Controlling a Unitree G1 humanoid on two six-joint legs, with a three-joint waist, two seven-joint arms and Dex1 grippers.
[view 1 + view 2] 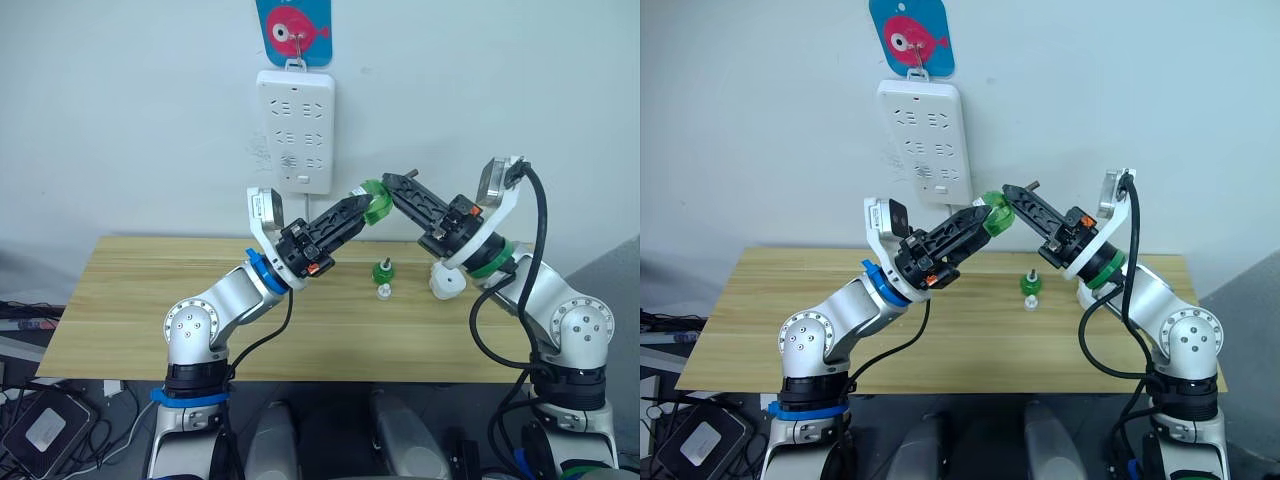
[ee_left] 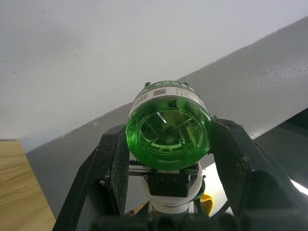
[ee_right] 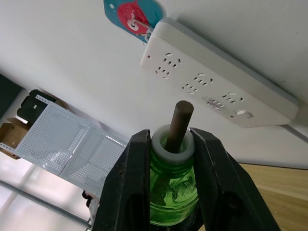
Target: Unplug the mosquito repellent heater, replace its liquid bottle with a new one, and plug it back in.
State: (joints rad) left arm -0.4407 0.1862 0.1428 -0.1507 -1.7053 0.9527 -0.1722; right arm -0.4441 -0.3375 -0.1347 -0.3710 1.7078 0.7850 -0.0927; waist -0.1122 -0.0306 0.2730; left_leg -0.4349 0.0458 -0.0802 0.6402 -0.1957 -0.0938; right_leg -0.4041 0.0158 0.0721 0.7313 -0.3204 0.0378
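Note:
A green liquid bottle (image 1: pixel 377 199) hangs in the air in front of the wall, held between both grippers. My left gripper (image 1: pixel 366 207) is shut on its body; the left wrist view shows the bottle's round base (image 2: pixel 168 137) between the fingers. My right gripper (image 1: pixel 392 187) is shut on its neck, and the right wrist view shows the white collar (image 3: pixel 172 142) with a brown wick (image 3: pixel 179 120) sticking out. A white rounded piece that looks like the mosquito repellent heater (image 1: pixel 447 283) lies on the table under my right arm, partly hidden.
A white power strip (image 1: pixel 294 130) with nothing plugged in hangs on the wall from a blue fish hook (image 1: pixel 294 30). On the wooden table (image 1: pixel 150 300), a second small green bottle (image 1: pixel 382 270) stands upright with a small white cap (image 1: pixel 383 292) in front of it.

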